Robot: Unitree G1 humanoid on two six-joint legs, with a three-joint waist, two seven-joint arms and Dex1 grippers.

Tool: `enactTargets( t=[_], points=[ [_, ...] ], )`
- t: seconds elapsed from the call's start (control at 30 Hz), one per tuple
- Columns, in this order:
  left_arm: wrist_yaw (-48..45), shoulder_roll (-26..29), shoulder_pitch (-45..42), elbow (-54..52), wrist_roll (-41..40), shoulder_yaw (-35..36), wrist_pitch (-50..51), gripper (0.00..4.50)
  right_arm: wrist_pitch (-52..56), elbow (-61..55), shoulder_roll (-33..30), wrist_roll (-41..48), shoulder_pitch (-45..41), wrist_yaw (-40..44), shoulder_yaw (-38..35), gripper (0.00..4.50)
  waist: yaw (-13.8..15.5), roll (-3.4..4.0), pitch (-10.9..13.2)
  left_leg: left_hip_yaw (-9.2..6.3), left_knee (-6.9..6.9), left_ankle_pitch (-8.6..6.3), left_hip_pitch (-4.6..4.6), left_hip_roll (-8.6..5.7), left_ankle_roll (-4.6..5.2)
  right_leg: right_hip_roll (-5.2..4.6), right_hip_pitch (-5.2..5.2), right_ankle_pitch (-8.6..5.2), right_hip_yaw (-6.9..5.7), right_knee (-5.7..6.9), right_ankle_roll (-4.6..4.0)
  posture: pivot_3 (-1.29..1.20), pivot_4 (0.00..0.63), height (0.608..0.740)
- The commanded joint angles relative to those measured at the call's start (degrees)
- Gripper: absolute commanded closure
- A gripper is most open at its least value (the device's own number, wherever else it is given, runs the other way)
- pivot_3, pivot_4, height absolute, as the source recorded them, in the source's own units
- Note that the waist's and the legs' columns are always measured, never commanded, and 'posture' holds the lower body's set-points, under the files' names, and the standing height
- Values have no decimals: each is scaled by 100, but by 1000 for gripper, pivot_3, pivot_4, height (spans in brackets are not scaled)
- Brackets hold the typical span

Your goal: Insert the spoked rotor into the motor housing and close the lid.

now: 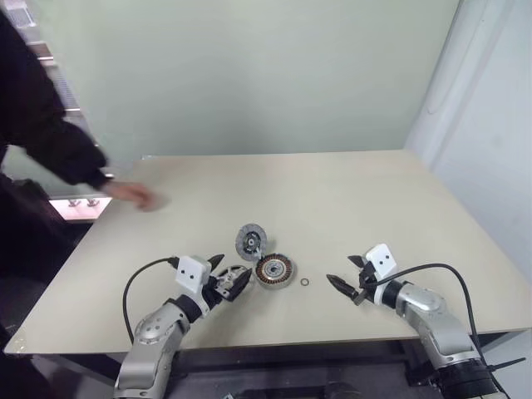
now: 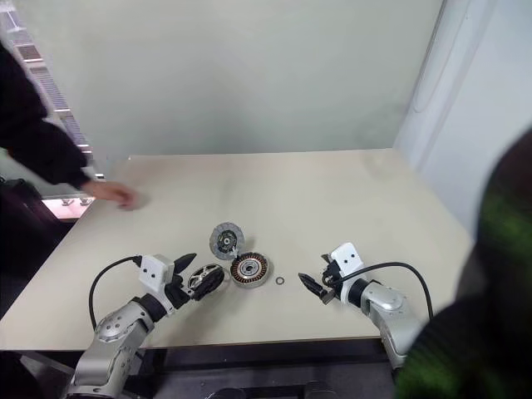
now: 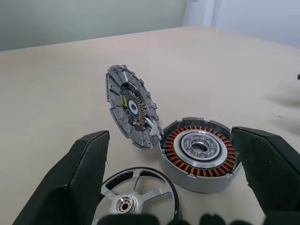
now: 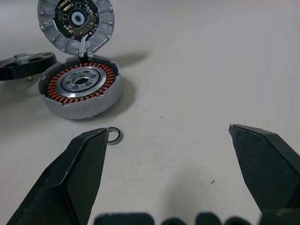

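Lying flat on the desk (image 1: 349, 191), the spoked rotor (image 3: 136, 194) sat between the spread fingers of the left tool (image 1: 226, 281), just short of its fingertips and untouched. Both tools stood wide open and held nothing; the right tool (image 1: 347, 283) hovered low over bare desk, with a tiny loose metal ring (image 4: 113, 136) just ahead of its one finger.

The motor housing (image 3: 200, 152) rested immediately beyond the left tool's far finger, a short silvery cup ringed with copper-orange windings around a pale metal bearing seat. The lid (image 3: 132, 107) stood propped on edge against the housing's rim, its ribbed grey inner face and small circuit showing, a thin wire apparently tying it to the cup.

The rotor looked like stiff machined metal: a dark outer band, bright silver spokes with open gaps, a brassy hub. It would probably feel light but slick, and thin enough to be awkward to lift flat from the smooth beige surface. Pinching across the outer band, or one finger through a spoke gap, seemed the safest hold. The windings and wire looked delicate, so they were best left alone.
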Motion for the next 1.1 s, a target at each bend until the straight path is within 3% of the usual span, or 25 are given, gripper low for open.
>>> enactTargets(
  t=[0.03, 0.6, 1.1],
  points=[
    [-8, 30, -52, -331, -92, 51, -5, 34, -64, -290, -15, 70, -33, -27, -127, 0, 0, 0, 0, 0, 0, 0, 0, 0, 0, 0, 0, 0, 0, 0, 0, 0, 0, 740],
    [-75, 9, 46, -527, -125, -40, 201, 34, 198, -499, 47, 184, -10, -143, -189, 0, 0, 0, 1, 4, -1, -1, 0, 1, -1, 0, -2, -1, 3, -1, -1, 0, 0, 740],
    [-437, 179, 167, -605, -99, -404, 616, 34, 952, -189, 265, -228, -468, -251, 602, 0, -4, 1, 2, 14, -3, -1, -2, 8, -2, 1, -10, -1, 5, -1, 0, 0, 0, 740]
  ],
)
